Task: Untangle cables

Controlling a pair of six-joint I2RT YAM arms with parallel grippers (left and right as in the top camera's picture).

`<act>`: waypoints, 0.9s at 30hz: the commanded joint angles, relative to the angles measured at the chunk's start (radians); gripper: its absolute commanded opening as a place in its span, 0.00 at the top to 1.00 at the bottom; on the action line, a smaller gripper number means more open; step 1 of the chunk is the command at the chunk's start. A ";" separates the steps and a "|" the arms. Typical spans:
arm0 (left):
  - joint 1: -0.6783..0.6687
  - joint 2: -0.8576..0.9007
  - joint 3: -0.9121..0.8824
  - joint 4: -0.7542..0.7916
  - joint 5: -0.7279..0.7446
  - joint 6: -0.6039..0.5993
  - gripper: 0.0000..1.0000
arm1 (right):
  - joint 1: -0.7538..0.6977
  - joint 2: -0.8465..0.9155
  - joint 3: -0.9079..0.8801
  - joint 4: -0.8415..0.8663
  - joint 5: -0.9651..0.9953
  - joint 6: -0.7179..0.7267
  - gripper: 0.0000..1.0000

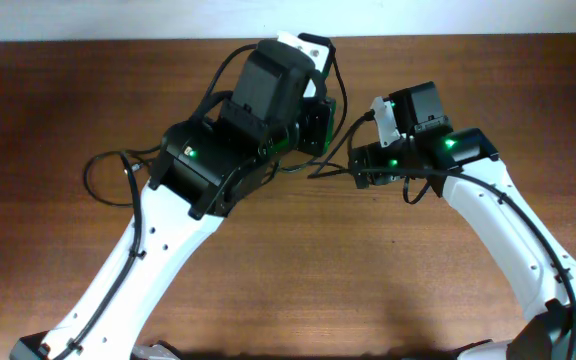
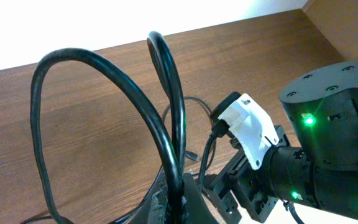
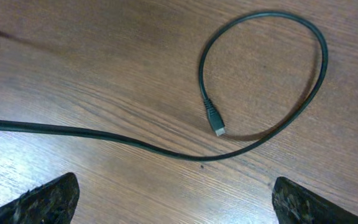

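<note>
Left pincer (image 2: 176,205) clamped on cable loop (image 2: 73,53) | right pincer (image 3: 174,200) wide apart above plug-ended cable (image 3: 211,116)

Ctr of table crowded; outer sides open.
Two white robot arms w/ black wrist blocks, left arm (image 1: 218,150) and right arm (image 1: 418,150), meet near mid-table w/ only a narrow gap btwn them, and thin black flexible cables (image 1: 320,172) cross that gap. A black cord loop (image 1: 88,175) sticks out just L of the left arm. Bare brown wooden table (image 1: 528,90) far R, far L and btwn the arms' lower reaches. Left wrist cam: tall cable loops rise off the clamped left gripper (image 2: 174,208), L of the right arm's wrist. Under the wide-spread right gripper (image 3: 174,186): flat cable ring w/ plug end, one run crossing L; bare wood btwn its fingers.
</note>
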 commanded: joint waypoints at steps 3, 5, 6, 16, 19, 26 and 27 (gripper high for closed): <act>-0.002 -0.009 0.026 0.000 -0.063 0.009 0.99 | 0.045 0.027 -0.005 0.001 -0.014 -0.006 0.02; -0.002 -0.010 0.048 -0.013 -0.140 0.009 1.00 | 0.042 0.040 -0.009 0.016 -0.014 -0.006 0.02; -0.002 -0.010 0.095 -0.037 -0.222 0.009 1.00 | 0.043 0.060 -0.009 0.018 -0.018 -0.006 0.01; -0.002 -0.007 0.262 -0.155 -0.365 0.013 1.00 | 0.109 0.197 -0.009 0.085 -0.146 -0.006 0.02; -0.002 -0.007 0.262 -0.155 -0.365 0.013 1.00 | 0.179 0.198 -0.009 0.114 -0.145 -0.006 0.01; -0.002 -0.007 0.262 -0.177 -0.369 0.017 1.00 | 0.241 0.198 -0.009 0.140 -0.122 -0.006 0.96; -0.002 -0.007 0.262 -0.183 -0.383 0.017 1.00 | 0.241 0.198 -0.009 0.141 -0.122 -0.006 0.96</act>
